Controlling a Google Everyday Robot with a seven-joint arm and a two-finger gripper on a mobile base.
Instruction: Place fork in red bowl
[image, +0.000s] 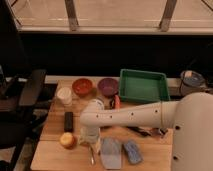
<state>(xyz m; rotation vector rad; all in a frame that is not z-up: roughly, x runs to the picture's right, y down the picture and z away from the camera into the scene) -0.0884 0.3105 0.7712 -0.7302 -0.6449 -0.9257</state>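
Note:
The fork (91, 155) is a slim silvery utensil lying on the wooden table near its front edge. Its upper end runs under my gripper (90, 138). The gripper hangs at the end of the white arm, pointing down right over the fork, and its body hides how it meets the fork. The red bowl (82, 86) stands at the back left of the table, well behind the gripper, with nothing showing in it.
A purple bowl (107, 86) and a green tray (143, 85) stand beside the red bowl. A white cup (64, 95), a black block (68, 120) and a yellow fruit (66, 140) lie left of the gripper. A grey pouch (111, 152) and a blue item (132, 151) lie right of it.

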